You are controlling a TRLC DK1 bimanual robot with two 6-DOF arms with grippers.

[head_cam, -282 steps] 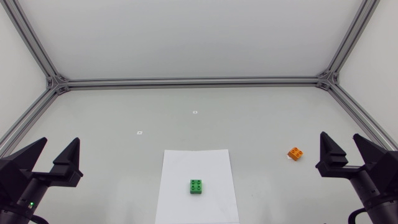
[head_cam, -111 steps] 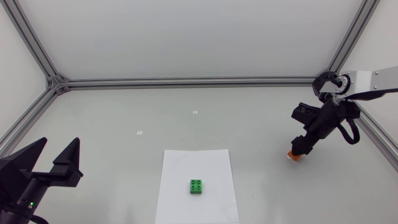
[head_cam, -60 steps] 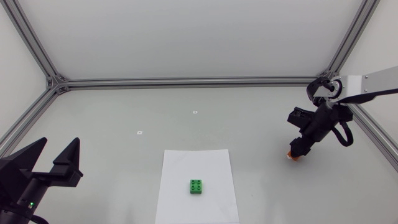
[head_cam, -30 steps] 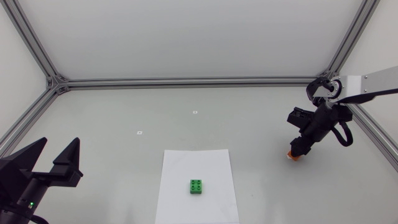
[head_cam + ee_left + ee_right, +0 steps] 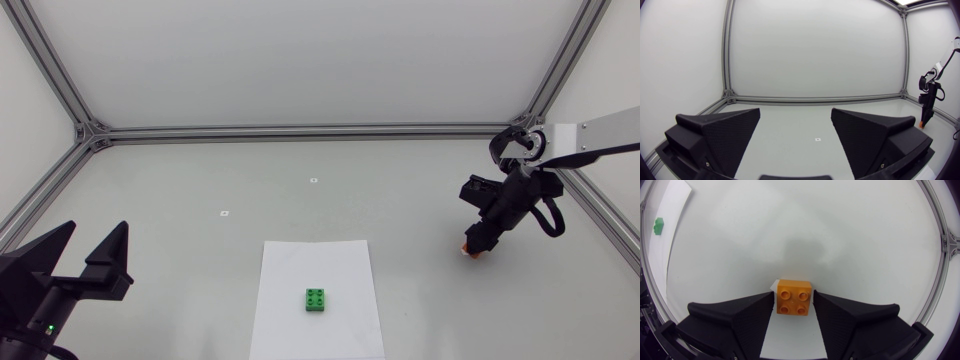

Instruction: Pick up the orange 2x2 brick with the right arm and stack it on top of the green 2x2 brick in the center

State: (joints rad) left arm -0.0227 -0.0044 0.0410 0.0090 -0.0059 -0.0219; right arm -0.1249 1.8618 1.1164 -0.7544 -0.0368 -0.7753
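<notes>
The orange 2x2 brick (image 5: 795, 297) sits stud-side up between the fingers of my right gripper (image 5: 793, 294), and both fingers press its sides. From above, the right gripper (image 5: 476, 238) points down at the table's right side, with only a sliver of the orange brick (image 5: 467, 250) showing under it. The green 2x2 brick (image 5: 316, 300) lies on a white paper sheet (image 5: 300, 265) at the front centre, far to the left of the right gripper. My left gripper (image 5: 95, 232) rests open at the front left, with nothing between its fingers.
An aluminium frame rail (image 5: 300, 131) runs along the table's back edge, and slanted rails border both sides. Two small white markers (image 5: 313, 180) lie on the grey surface behind the paper sheet.
Over the last second the right arm shifted very slightly left over the orange brick. The brick stays on the table. The left arm has not moved.
</notes>
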